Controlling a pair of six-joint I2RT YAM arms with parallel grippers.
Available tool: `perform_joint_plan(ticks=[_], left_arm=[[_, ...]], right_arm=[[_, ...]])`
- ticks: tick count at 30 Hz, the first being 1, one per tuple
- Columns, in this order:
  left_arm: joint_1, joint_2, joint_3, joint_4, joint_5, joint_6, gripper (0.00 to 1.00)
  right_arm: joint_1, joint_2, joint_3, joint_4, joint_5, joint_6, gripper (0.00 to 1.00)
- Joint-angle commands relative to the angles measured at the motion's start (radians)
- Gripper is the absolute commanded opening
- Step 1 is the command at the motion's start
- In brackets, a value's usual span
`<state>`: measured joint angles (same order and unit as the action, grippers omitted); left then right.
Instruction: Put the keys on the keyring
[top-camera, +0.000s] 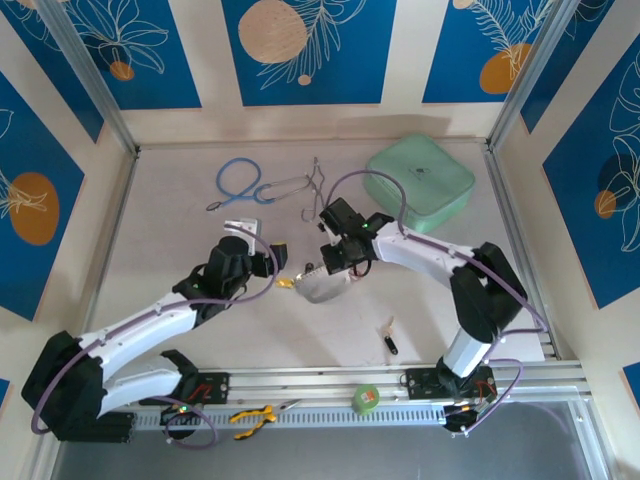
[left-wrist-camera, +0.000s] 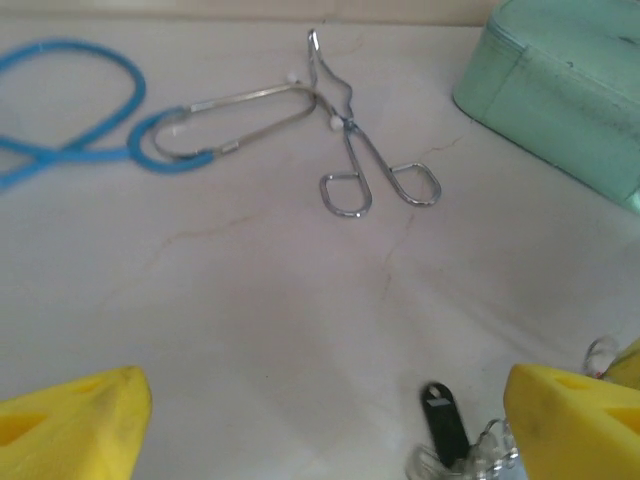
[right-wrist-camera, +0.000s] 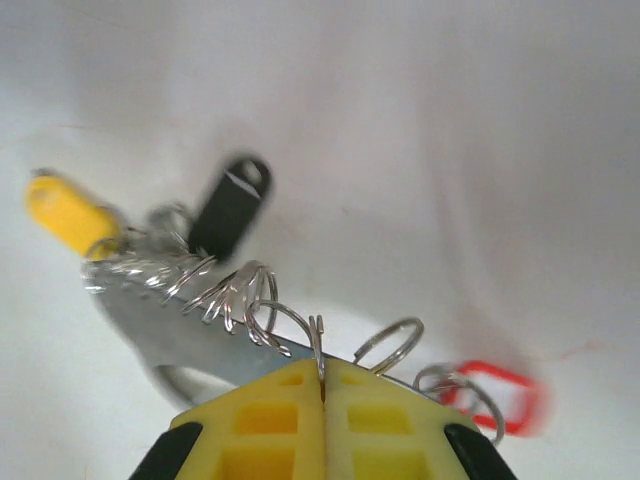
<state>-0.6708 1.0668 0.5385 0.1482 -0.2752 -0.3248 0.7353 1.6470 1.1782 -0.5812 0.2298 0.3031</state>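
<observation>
Where right end effector (right-wrist-camera: 322, 372) pinches, keyring (right-wrist-camera: 190, 340) sits.

Two arms reach in from the near edge of the pale table (top-camera: 170, 230) and meet near its middle. The right tool (top-camera: 335, 268) comes down on the silvery keyring (top-camera: 322, 288), which has a small yellow tag (top-camera: 287, 284) at its left end. The left tool (top-camera: 270, 255) sits just beside that tag. A black-headed key (top-camera: 391, 338) lies apart, nearer the right arm's base. At the far side lie a blue cord loop (top-camera: 238, 182), steel forceps (top-camera: 300, 188) and a mint-green case (top-camera: 420, 180). On the front rail rest yellow-handled pliers (top-camera: 255, 415) and a green tape roll (top-camera: 367, 399).
</observation>
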Motion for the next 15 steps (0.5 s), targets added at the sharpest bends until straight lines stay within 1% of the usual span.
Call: perform_joint_plan(ticks=[1,4,6,8,9,10,11,14,15], left_arm=[[-0.006,-0.038,0.049,0.020,-0.015,0.276,0.88],[-0.008,-0.063,0.068,0.023,-0.003,0.415,0.79],[-0.008,-0.081,0.076,0.018,0.054,0.510,0.72],[-0.006,-0.096,0.076,0.004,0.167,0.619,0.58],[-0.009,-0.103,0.074,-0.008,0.247,0.688,0.46],[-0.009,-0.108,0.074,-0.026,0.315,0.740,0.36],[-0.009,-0.111,0.075,-0.041,0.355,0.770,0.32],[-0.009,-0.110,0.066,-0.048,0.429,0.814,0.27],[-0.008,-0.112,0.056,-0.041,0.469,0.837,0.24]], right_arm=[[0.007,-0.105,-0.028,0.127,0.038,-0.231,0.00],[0.008,-0.204,-0.105,0.264,-0.041,-0.369,0.00],[0.002,-0.264,-0.156,0.343,-0.105,-0.430,0.00],[-0.012,-0.311,-0.194,0.401,-0.187,-0.478,0.00],[-0.020,-0.327,-0.209,0.416,-0.221,-0.504,0.00],[-0.025,-0.337,-0.218,0.428,-0.246,-0.525,0.00],[-0.029,-0.345,-0.224,0.429,-0.277,-0.545,0.00],[-0.040,-0.360,-0.236,0.423,-0.359,-0.601,0.00],[-0.042,-0.364,-0.239,0.420,-0.389,-0.619,0.00]])
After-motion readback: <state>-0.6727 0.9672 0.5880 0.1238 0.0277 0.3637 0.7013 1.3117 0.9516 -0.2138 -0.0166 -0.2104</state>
